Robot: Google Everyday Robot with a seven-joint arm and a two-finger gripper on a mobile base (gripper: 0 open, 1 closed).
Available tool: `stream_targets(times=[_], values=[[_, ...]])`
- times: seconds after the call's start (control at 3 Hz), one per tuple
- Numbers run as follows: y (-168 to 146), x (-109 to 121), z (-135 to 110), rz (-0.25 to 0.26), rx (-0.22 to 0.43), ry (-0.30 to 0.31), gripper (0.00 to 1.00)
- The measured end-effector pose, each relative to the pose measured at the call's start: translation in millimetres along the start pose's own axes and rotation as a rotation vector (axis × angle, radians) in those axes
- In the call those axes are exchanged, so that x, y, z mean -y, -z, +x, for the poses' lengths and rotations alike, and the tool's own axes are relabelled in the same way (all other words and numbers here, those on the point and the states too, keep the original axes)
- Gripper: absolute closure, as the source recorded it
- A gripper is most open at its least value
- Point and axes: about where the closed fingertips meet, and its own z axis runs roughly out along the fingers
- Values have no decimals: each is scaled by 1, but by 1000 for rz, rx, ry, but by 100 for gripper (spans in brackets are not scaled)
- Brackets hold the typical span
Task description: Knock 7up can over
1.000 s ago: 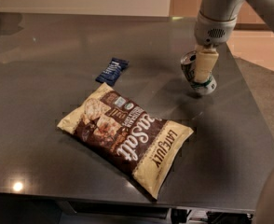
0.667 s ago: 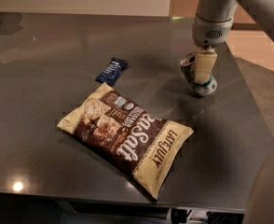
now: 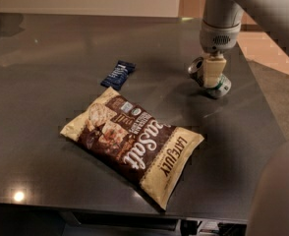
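The 7up can (image 3: 222,86) is on the dark table's right side. It is silver with a green bottom band and leans steeply, its top toward the left and its green end low on the right. My gripper (image 3: 213,73) hangs straight down from the arm's grey wrist (image 3: 219,36) and is right against the can, covering its middle.
A large brown and cream chip bag (image 3: 134,144) lies flat in the middle of the dark table (image 3: 51,73). A small dark blue snack wrapper (image 3: 118,73) lies behind it. The table's right edge is close to the right of the can. An orange object sits at the far left corner.
The can leans a little further over, its top going left. The gripper stays against it and the arm has shifted slightly.
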Motion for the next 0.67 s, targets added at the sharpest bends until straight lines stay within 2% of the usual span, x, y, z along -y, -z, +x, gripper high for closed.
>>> stream_targets(times=[0.33, 0.67], values=[[-5, -2, 1, -15, 37, -19, 0], [-5, -2, 1, -15, 38, -19, 0]])
